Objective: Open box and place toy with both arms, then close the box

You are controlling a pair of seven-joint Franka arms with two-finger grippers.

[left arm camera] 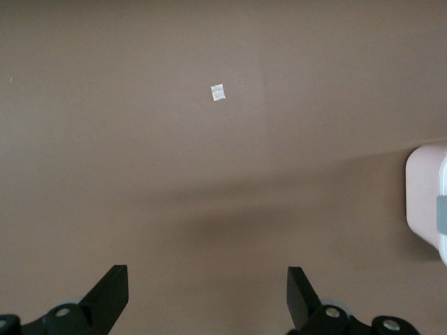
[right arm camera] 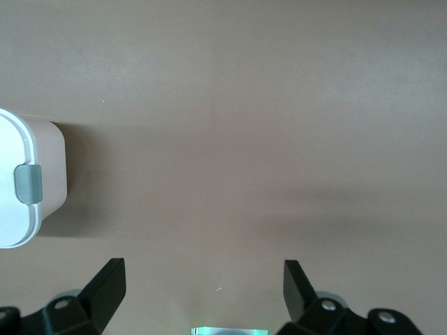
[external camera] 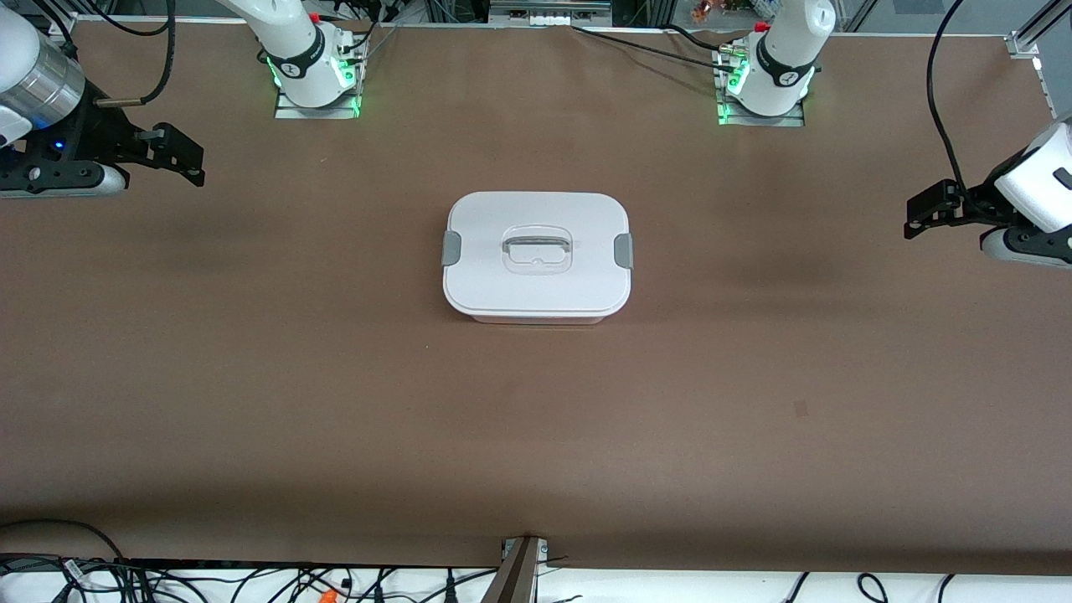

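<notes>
1. You have the box (external camera: 537,255) sitting in the middle of the brown worktop (external camera: 251,377), its flat white lid (external camera: 536,209) on and both grey side clips (external camera: 451,249) down against the lid's short edges.
2. The clear recessed handle (external camera: 537,250) lies flat in the centre of the lid.
3. Your left end effector (external camera: 925,213) hangs over the bare worktop at the left arm's end, well apart from the box, fingers (left arm camera: 112,289) spread wide and holding nothing.
4. Your right end effector (external camera: 180,155) hangs over the right arm's end, also well apart from the box, fingers (right arm camera: 108,286) spread and empty.
5. Each wrist view catches only one clipped end of the box at its edge.
6. A small pale scrap (left arm camera: 217,93) lies on the worktop in the left wrist view.
</notes>
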